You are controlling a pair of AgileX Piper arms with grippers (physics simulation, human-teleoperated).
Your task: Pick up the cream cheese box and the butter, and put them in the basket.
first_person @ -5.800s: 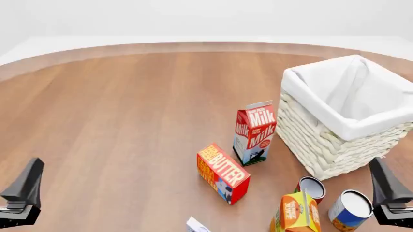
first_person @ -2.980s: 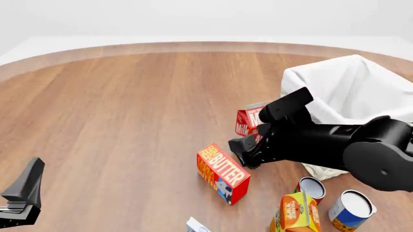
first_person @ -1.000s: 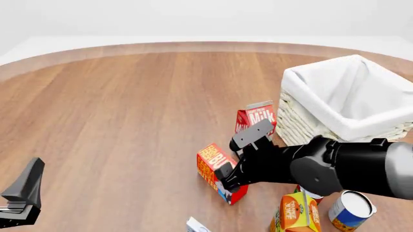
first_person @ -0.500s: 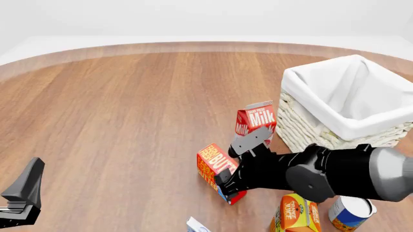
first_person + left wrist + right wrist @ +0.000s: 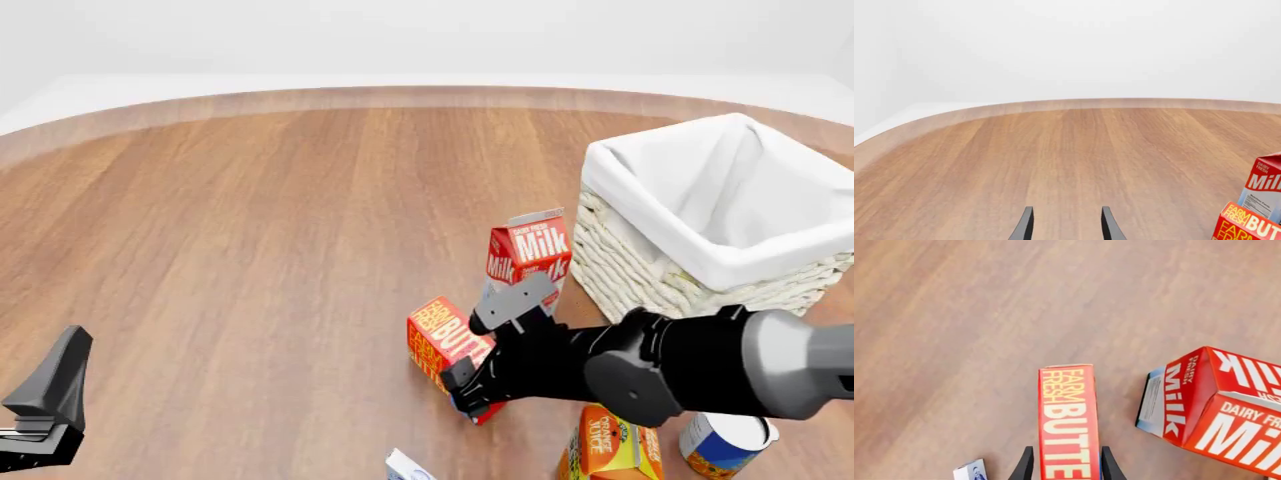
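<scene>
The right gripper point(image 5: 1062, 467) has its jaws down on either side of the butter point(image 5: 1069, 420), one dark finger beside each long flank of the red carton, but they are still open, not yet closed on it. The butter lies on the wooden table point(image 5: 267, 230) just in front of the upright milk carton point(image 5: 530, 262), with the right arm reaching in low from the right and bent forward and down over it. The basket point(image 5: 694, 270) stands beyond the milk carton, to the right. A corner of the cream cheese box point(image 5: 406, 466) shows at the near edge. The left gripper point(image 5: 1064, 225) hovers over bare table, jaws apart and holding nothing, well away from everything.
</scene>
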